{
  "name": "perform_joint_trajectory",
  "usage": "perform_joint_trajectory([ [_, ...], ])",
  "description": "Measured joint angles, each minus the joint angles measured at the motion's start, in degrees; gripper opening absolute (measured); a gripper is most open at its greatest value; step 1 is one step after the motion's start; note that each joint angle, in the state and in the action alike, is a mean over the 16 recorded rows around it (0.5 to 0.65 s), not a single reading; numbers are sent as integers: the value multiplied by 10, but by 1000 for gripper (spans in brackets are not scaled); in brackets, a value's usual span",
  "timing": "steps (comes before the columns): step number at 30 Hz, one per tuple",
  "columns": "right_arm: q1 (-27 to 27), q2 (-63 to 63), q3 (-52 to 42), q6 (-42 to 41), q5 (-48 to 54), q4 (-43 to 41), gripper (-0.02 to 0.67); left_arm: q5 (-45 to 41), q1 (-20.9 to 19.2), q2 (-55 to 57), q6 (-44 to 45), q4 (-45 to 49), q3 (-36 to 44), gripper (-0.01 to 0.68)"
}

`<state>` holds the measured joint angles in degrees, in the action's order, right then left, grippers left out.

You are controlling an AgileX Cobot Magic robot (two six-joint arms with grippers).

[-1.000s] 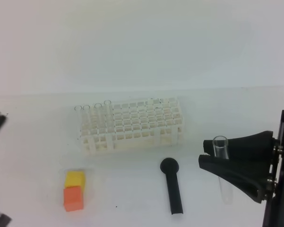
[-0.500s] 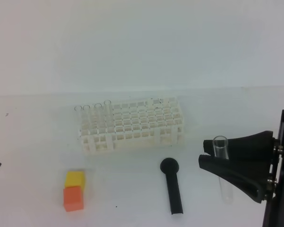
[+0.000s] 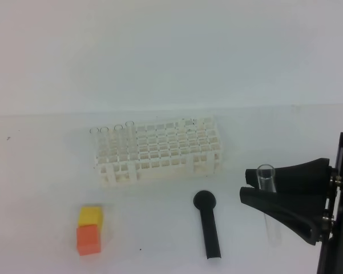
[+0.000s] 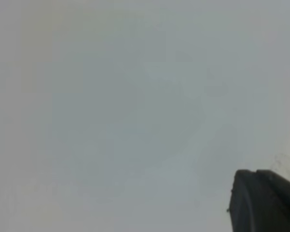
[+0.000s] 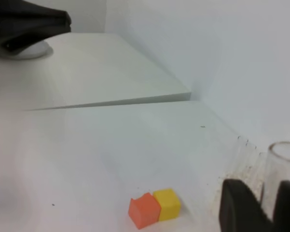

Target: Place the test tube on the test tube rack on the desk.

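The white lattice test tube rack stands on the white desk, with several clear tubes upright in its left end. My right gripper is shut on a clear test tube, held upright above the desk to the right of the rack. The tube's open rim sticks up above the fingers. In the right wrist view the tube stands between the black fingers. My left gripper shows only as a dark finger in the left wrist view.
A black tool with a round head lies between the rack and my right gripper. A yellow block and an orange block sit together at the front left, also in the right wrist view. A dark arm part shows far off.
The left arm has pulled back out of the exterior view past the left edge. The right gripper and the tube have not moved.
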<state>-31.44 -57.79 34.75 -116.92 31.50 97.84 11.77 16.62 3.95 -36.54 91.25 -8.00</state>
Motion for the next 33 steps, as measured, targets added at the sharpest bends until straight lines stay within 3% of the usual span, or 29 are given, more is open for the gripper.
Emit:
perform_joint_trajectory([
  [9,0,-10,0,-3,1,0,122,2,-17,-18,-1,25,40,-1],
  [33,0,-15,-1,-20,2,0,122,4,-18,-56,-2,66,92,-1],
])
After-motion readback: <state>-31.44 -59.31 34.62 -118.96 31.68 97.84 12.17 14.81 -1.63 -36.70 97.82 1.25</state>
